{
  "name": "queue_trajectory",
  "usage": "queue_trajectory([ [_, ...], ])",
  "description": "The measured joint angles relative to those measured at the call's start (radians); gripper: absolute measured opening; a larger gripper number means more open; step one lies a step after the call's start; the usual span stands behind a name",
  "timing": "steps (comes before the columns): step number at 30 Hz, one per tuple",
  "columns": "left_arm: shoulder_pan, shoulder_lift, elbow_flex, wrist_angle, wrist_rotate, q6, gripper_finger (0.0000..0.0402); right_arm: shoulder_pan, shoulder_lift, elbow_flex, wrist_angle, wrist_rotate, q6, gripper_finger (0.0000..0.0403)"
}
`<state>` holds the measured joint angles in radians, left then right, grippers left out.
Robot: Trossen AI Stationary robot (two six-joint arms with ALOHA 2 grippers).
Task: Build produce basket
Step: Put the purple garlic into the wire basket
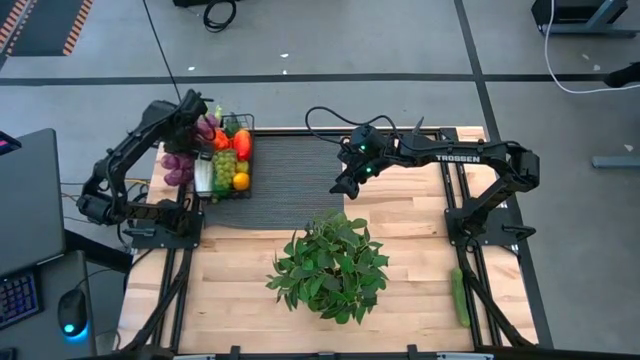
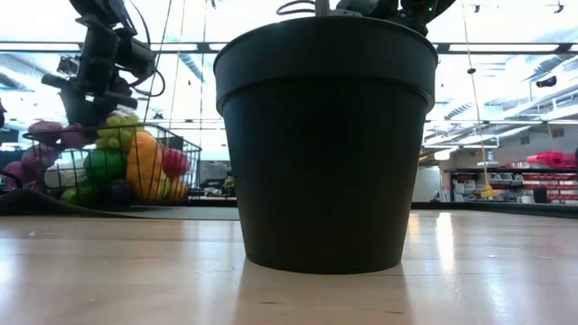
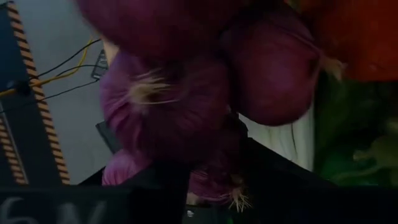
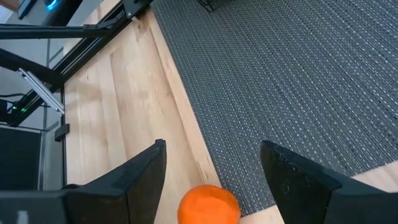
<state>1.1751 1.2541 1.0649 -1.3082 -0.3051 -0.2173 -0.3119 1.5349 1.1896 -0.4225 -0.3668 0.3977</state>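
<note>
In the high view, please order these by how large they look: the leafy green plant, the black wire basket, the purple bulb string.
1. Leafy green plant, clearly the largest.
2. Black wire basket.
3. Purple bulb string, partly hidden under the left gripper, so its full extent is unsure.

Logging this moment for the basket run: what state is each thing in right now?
Basket: upright on the mat, heaped with produce.
Purple bulb string: hanging over the basket's outer side, at the left gripper.
Orange: loose at the mat's edge, between the open right gripper's fingers.
Potted plant: upright.
</note>
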Motion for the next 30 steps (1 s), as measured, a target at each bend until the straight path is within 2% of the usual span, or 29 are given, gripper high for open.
queue_trajectory([
  [6,-0.001,0.001,-0.016,0.016,0.011,0.002,0.0206,0.002,0.0,0.0,-0.012,0.0,0.002,0.0264],
  [9,-0.002,0.0,-0.016,0.012,0.015,0.005,0.0226,0.002,0.0,0.0,-0.031,0.0,0.002,0.0264],
  [14,-0.001,0.001,-0.019,0.004,0.017,0.001,0.0238,0.002,0.0,0.0,-0.053,-0.001,0.0,0.0264],
  [19,-0.001,0.003,-0.024,0.017,-0.033,0.012,0.0251,0.002,0.0,0.0,-0.052,-0.001,0.0,0.0264],
  [24,0.0,0.003,-0.094,0.082,-0.058,0.024,0.0265,0.002,0.0,0.0,-0.052,0.003,0.0,0.0261],
  [30,-0.039,0.003,-0.126,0.075,-0.065,0.013,0.0252,0.002,0.0,0.0,-0.052,0.004,0.002,0.0252],
])
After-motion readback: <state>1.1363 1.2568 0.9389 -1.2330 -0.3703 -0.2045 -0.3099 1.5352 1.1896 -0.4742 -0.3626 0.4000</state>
